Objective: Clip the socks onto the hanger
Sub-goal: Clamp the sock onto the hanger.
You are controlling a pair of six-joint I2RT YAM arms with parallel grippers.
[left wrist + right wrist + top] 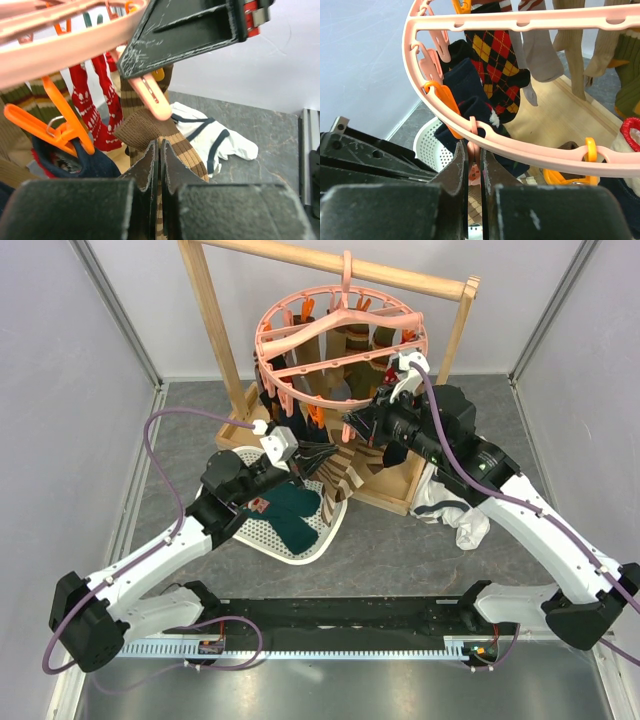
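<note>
Left tool [159, 150] — fingers closed almost to touching on a brown-striped ribbed sock [145, 132], held up just under the round pink plastic ring hanger [530, 146]. Right tool [475, 152] — fingers pinched narrowly on a pink plastic clip [152, 97] hanging from the ring's rim, just above that sock. Hanger hooked on a pale wooden rack frame [205, 310], with a red white-patterned sock [85, 107] clipped among others. A white mesh basket [290, 545] on the grey desk [400, 550] holds a dark teal sock [295, 510].
</note>
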